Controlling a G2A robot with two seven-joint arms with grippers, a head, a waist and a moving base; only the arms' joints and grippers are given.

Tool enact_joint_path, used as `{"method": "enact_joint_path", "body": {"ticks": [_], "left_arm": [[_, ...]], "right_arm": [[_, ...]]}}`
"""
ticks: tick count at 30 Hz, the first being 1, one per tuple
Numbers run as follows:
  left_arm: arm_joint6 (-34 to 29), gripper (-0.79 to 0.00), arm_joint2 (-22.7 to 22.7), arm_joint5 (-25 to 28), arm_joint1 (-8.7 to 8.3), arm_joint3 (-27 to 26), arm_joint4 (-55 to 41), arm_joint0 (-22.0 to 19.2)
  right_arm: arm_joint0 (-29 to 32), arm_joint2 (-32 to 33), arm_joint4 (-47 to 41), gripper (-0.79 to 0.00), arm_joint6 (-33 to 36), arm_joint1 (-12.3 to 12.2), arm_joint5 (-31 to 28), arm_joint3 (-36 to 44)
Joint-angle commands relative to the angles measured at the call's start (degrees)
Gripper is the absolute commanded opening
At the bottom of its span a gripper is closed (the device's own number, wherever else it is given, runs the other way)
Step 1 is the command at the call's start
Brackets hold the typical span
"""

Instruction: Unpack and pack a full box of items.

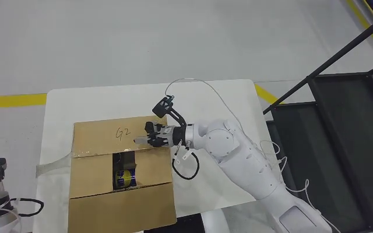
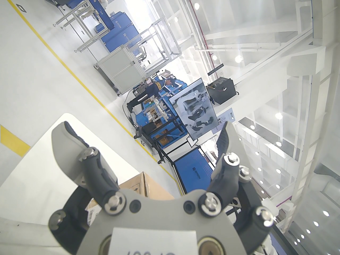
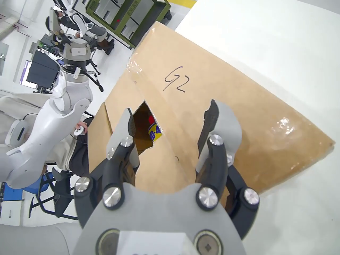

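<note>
A brown cardboard box (image 1: 96,137) marked with handwritten letters lies on the left part of the white table (image 1: 221,99). Its top flaps are partly apart, and a blue and yellow can (image 1: 124,175) (image 3: 154,131) shows through the gap. My right gripper (image 1: 145,141) (image 3: 170,119) hovers open over the box top, one of its fingers (image 3: 127,127) at the gap's edge and the other over the flap (image 3: 186,123). My left gripper (image 2: 146,132) is open and empty, tilted up toward the room beside a box corner (image 2: 144,184).
A strip of clear tape (image 1: 52,166) hangs off the box's left side. A thin cable (image 1: 192,84) loops above the table behind the right arm. A dark metal frame (image 1: 326,134) stands off the table's right edge. Bare table lies right of the box.
</note>
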State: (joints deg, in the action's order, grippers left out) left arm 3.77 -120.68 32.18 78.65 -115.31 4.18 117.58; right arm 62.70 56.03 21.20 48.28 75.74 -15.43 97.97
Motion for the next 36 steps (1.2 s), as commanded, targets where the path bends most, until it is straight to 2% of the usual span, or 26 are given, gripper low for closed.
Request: {"method": "enact_joint_path", "body": {"ticks": [1, 8, 13, 19, 23, 27, 29, 36], "left_arm": [[0.0, 0.0, 0.0, -0.01, 0.0, 0.0, 0.0, 0.0], [0.0, 0.0, 0.0, -0.01, 0.0, 0.0, 0.0, 0.0], [0.0, 0.0, 0.0, -0.01, 0.0, 0.0, 0.0, 0.0], [0.0, 0.0, 0.0, -0.01, 0.0, 0.0, 0.0, 0.0], [0.0, 0.0, 0.0, -0.01, 0.0, 0.0, 0.0, 0.0], [0.0, 0.0, 0.0, -0.01, 0.0, 0.0, 0.0, 0.0], [0.0, 0.0, 0.0, -0.01, 0.0, 0.0, 0.0, 0.0], [0.0, 0.0, 0.0, -0.01, 0.0, 0.0, 0.0, 0.0]], "right_arm": [[0.22, 0.36, -1.67, -0.28, 0.17, -0.11, -0.79, 0.08], [-0.42, -0.98, 1.74, -0.314, 0.23, -0.21, 1.84, -1.21], [-0.28, -0.36, -2.36, -0.299, 0.82, -0.41, -0.56, -0.56], [0.0, -0.68, -0.59, -0.274, 1.27, -0.71, 0.72, -0.77], [0.69, -0.08, -2.59, -0.228, 2.05, -1.03, -0.72, 0.03], [1.23, 1.23, -3.27, -0.012, 2.36, -1.46, -1.07, 0.76], [1.46, 2.69, -4.02, 0.0, 0.44, -1.59, 0.01, 0.81], [1.46, 2.69, -4.02, 0.0, 0.44, -1.59, 0.01, 0.81]]}}
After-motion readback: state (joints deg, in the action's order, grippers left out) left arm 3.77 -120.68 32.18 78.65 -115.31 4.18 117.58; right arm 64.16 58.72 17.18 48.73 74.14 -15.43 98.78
